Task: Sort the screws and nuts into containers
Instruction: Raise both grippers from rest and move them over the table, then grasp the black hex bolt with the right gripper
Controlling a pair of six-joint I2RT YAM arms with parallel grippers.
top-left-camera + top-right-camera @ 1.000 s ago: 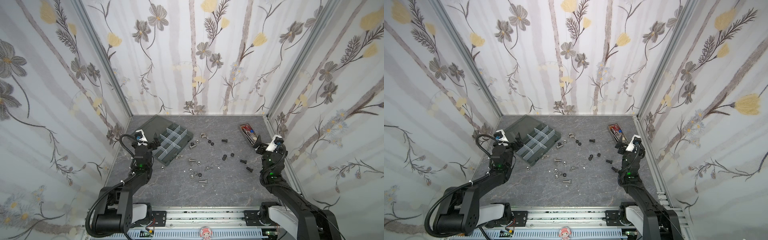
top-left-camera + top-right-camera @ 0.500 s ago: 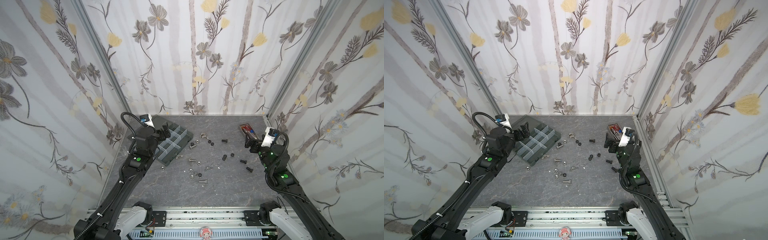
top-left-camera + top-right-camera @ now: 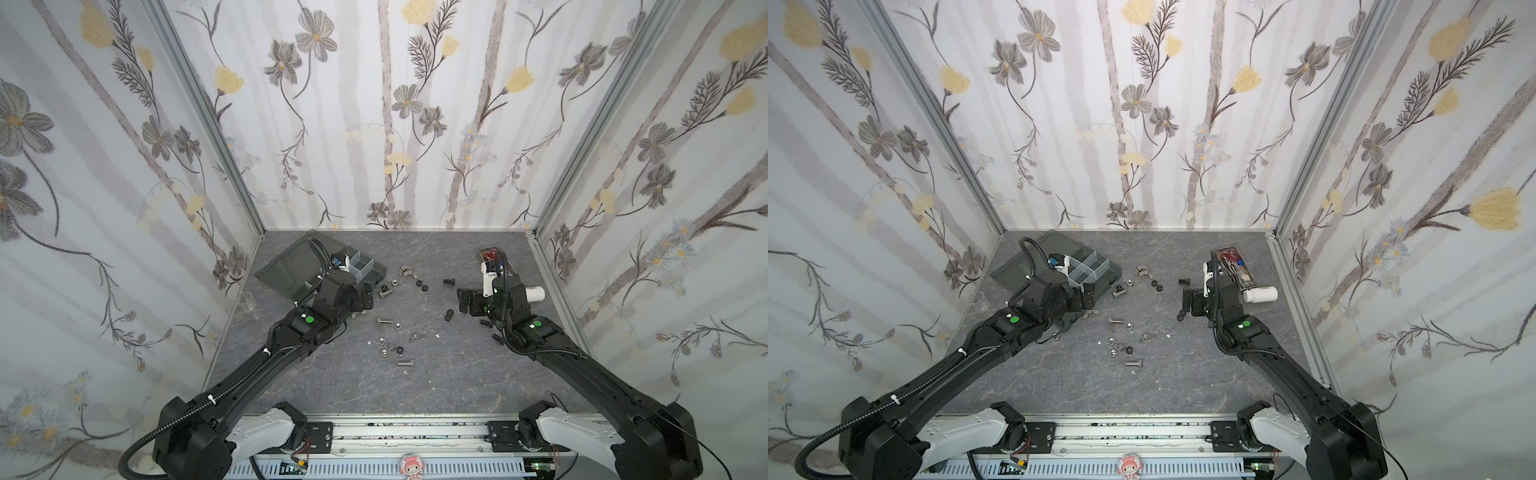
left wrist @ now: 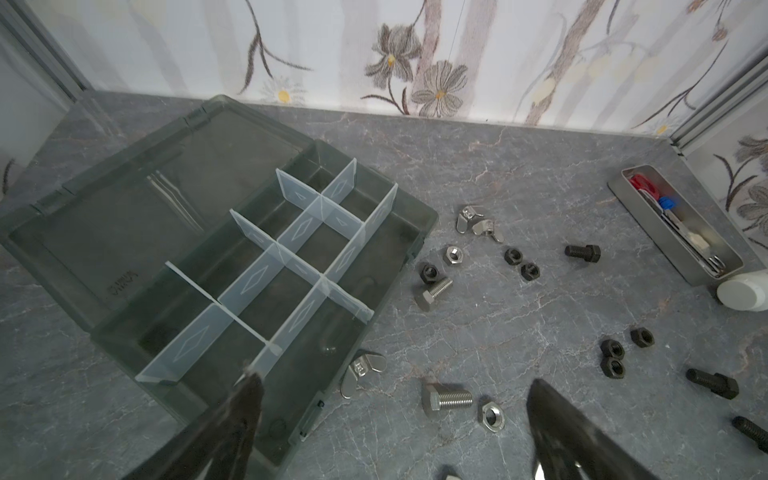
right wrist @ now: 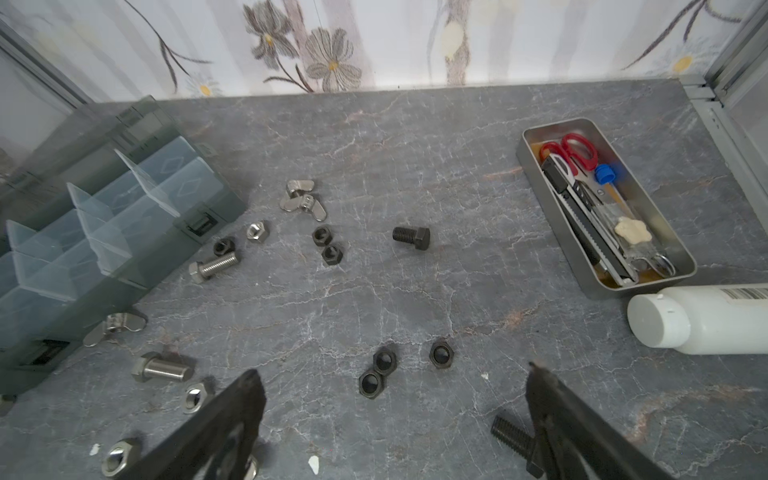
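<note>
Left wrist view gives you the hardware first. The screws (image 4: 446,399) are stubby hex-head bolts, some bright silver, some black, lying on their sides on the desk (image 4: 498,166). The nuts (image 4: 521,264) are smaller hexes, black or silver, with silver wing nuts (image 4: 478,224) mixed in. All of it lies loose, scattered just beside the containers (image 4: 415,245), and you can make out none of it inside them. Those containers are compartments of a smoky-grey organizer box, split by clear dividers (image 4: 301,230). The lid (image 4: 166,187) lies swung back flat, which I read as leaving every compartment open from above for a straight drop.

Your left end effector (image 4: 392,384) hangs with its fingers spread wide and holds nothing. One finger is over the box's corner, with a wing nut and a silver bolt to its right, between the two fingers. That makes a short carry, probably why this arm sits there.

Right wrist view now: the right end effector (image 5: 393,372) is spread wide too, and empty. A pair of touching black nuts sits framed between its fingers, and a black bolt lies just beside one finger. The dark pieces look like its share.

Further out, the metal tray (image 5: 648,282) with red-handled scissors (image 5: 575,151) and the white bottle (image 5: 706,320) lie on the right arm's side, well apart from the box. Leave them be.
</note>
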